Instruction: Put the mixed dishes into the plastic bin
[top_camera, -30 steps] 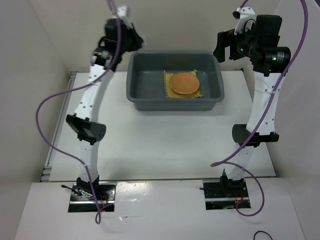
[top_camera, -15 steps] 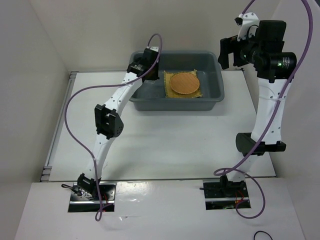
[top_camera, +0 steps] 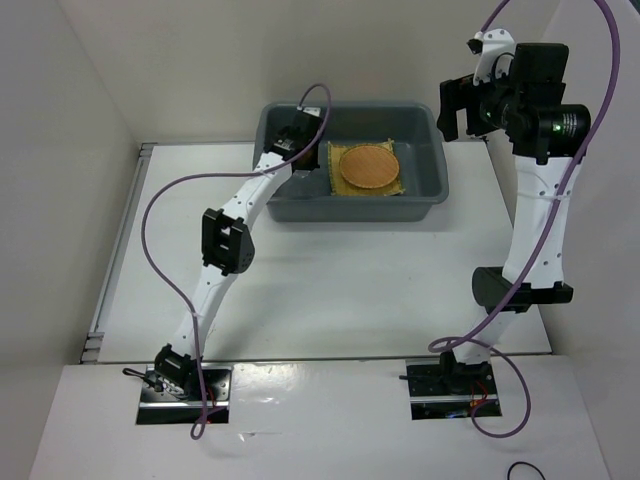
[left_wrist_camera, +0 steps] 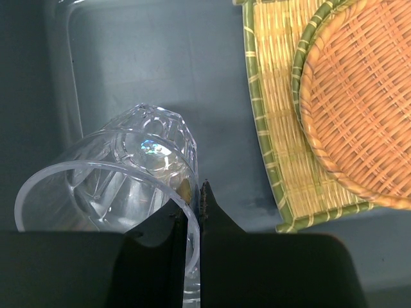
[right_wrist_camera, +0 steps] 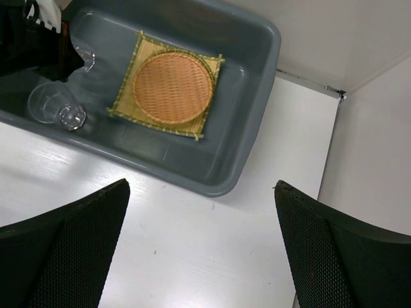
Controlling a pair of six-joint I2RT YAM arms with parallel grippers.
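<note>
The left jaws are clamped on the rim of the clear cup (left_wrist_camera: 128, 173), which lies tipped on its side low in the left end of the plastic bin (top_camera: 350, 208). Whether the cup touches the bin floor cannot be told. Just right of the cup, a strip of bare grey floor separates it from the green-bound edge of the square woven mat (left_wrist_camera: 270, 128). The mat lies flat towards the bin's right half, with the round orange-brown plate (left_wrist_camera: 359, 109) resting on it. The right jaws stand wide apart, gripping nothing, held high near the bin's far right corner. White worktop (top_camera: 350, 290) stretches from the bin's near wall to the arm bases.
</note>
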